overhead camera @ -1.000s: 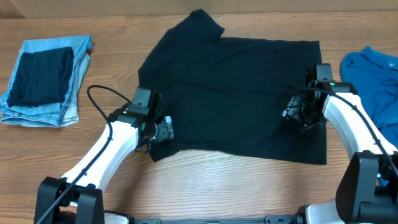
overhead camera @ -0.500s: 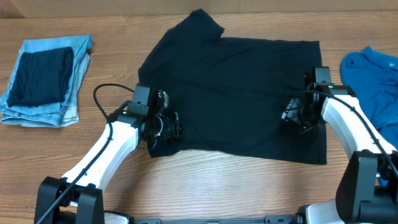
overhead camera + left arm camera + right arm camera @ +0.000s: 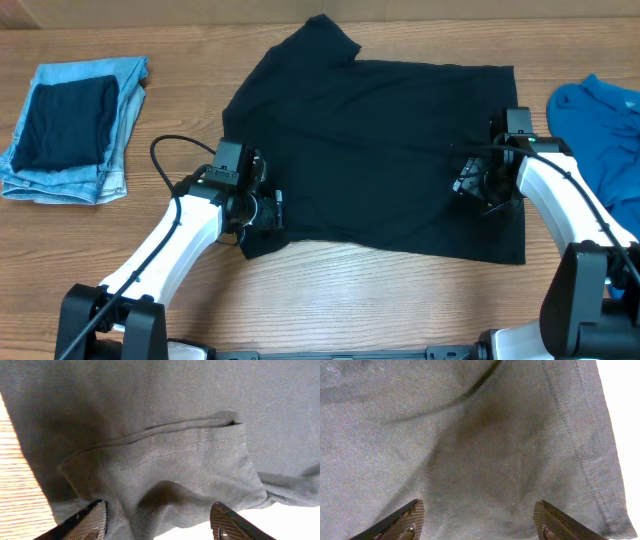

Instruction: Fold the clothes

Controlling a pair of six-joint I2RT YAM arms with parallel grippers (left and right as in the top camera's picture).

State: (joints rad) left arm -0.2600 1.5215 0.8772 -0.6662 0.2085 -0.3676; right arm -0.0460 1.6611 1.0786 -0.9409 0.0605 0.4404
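Black T-shirt (image 3: 380, 150) lies spread flat on the wooden tabletop (image 3: 350, 290). Its long axis runs left to right across our view. One sleeve (image 3: 322, 40) points to the far side near the left end, so we judge the shoulders to be on the left and the bottom hem on the right.

Left fingers (image 3: 86, 521): well apart, low over the near left corner of the shirt. A stitched sleeve hem (image 3: 175, 442) lies just ahead of them, and a soft hump of cloth rises in the gap. Nothing is pinched that we can see; we read them as spread and not gripping.

Right fingers (image 3: 402, 521): also wide apart, over smooth cloth near the right end. The double-stitched edge (image 3: 572, 435) runs just beside the outer tip. No hold here either.

Key relation: each arm sits at its own end of the long axis, both toward the near side, with the bulk of the shirt lying beyond the fingers toward the far edge. The left arm is nearer the sleeve end, the right arm nearer the hem. The left sits right at its corner; the right stands a little in from the near right corner. We expect a lengthwise fold to need both ends lifted together.

Off to the sides, well apart from the shirt: folded jeans (image 3: 130, 110) on the left and a blue garment (image 3: 600, 115) on the right.
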